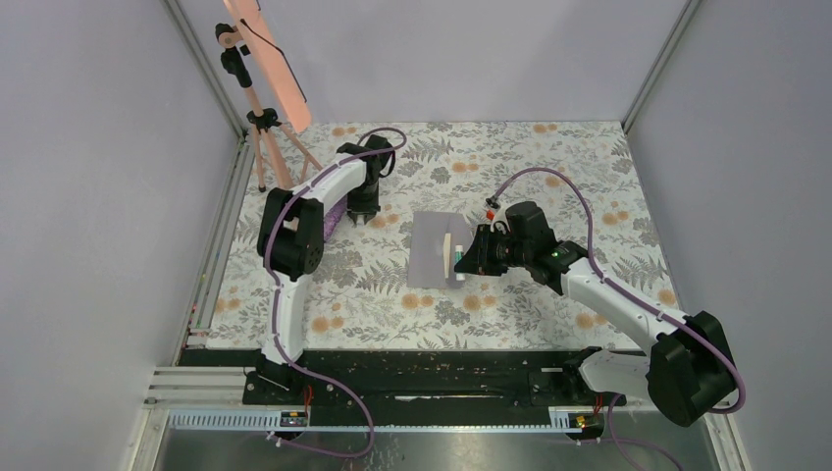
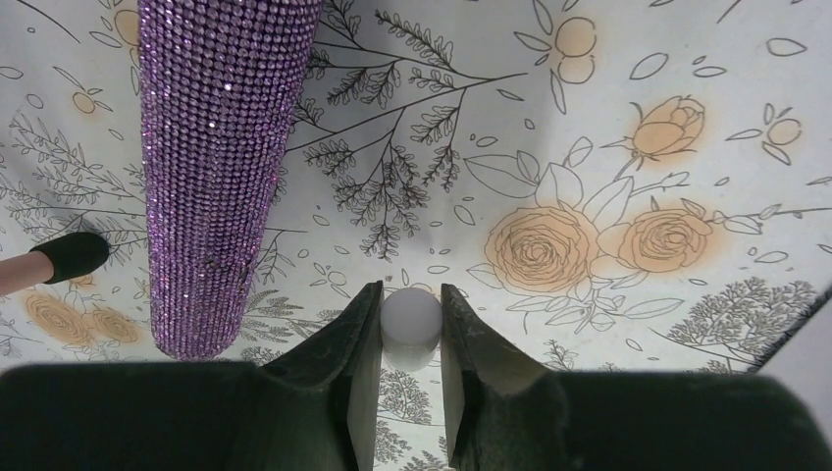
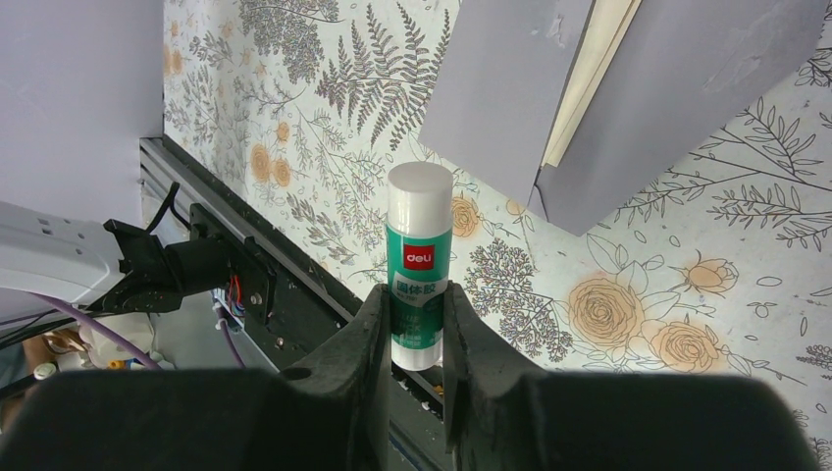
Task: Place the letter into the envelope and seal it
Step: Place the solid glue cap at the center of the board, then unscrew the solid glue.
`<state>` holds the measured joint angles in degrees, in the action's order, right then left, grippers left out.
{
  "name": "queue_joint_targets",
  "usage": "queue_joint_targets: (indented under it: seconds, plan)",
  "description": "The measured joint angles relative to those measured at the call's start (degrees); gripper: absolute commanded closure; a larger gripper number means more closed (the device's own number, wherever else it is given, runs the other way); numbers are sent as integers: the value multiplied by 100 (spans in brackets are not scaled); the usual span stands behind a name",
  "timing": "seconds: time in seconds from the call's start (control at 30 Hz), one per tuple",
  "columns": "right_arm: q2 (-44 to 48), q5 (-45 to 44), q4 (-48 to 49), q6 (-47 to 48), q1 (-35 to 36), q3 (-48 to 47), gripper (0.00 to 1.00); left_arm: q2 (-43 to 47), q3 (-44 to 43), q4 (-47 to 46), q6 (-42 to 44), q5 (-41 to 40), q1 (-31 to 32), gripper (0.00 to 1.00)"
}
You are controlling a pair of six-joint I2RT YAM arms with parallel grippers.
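The grey-lilac envelope (image 1: 428, 250) lies flat mid-table with its flap (image 3: 687, 98) open. The cream letter (image 3: 594, 69) shows as a strip inside it, between pocket (image 3: 510, 88) and flap. My right gripper (image 3: 417, 299) is shut on a green and white glue stick (image 3: 419, 226), held level over the envelope's right part (image 1: 459, 260). My left gripper (image 2: 410, 294) is far to the left of the envelope, low over the cloth, shut on a small white round cap (image 2: 410, 319).
A purple glittery pencil case (image 2: 221, 147) lies just left of the left gripper (image 1: 365, 214). A tripod (image 1: 263, 128) with an orange panel stands at the back left. The black rail (image 1: 432, 378) with the arm bases runs along the near edge.
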<state>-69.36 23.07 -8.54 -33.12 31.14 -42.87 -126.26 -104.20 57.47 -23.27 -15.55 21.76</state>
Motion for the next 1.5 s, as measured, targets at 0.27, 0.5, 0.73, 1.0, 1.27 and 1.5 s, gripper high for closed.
queue_joint_targets:
  seconds: [0.27, 0.5, 0.73, 1.0, 1.27, 1.5]
  plan:
    - [-17, 15, 0, 33, 0, 0, 100, -184, 0, 9, 61, -61, -24, 48]
    - [-61, 15, 0, 50, 0, 0, 100, -232, -26, 57, 81, -76, -37, 44]
    - [-205, 15, 0, 50, 0, 0, 100, -227, -24, 76, 83, -55, -39, 44]
    - [-328, 26, 2, 48, 0, -2, 100, 219, 153, 219, 74, -20, -24, 43]
    - [-501, 44, 7, 52, 0, -39, 100, 975, 348, 262, -13, 313, 254, 44]
    - [-501, 83, -181, 396, -168, -37, 100, 1102, 260, 234, -111, 695, 1438, 44]
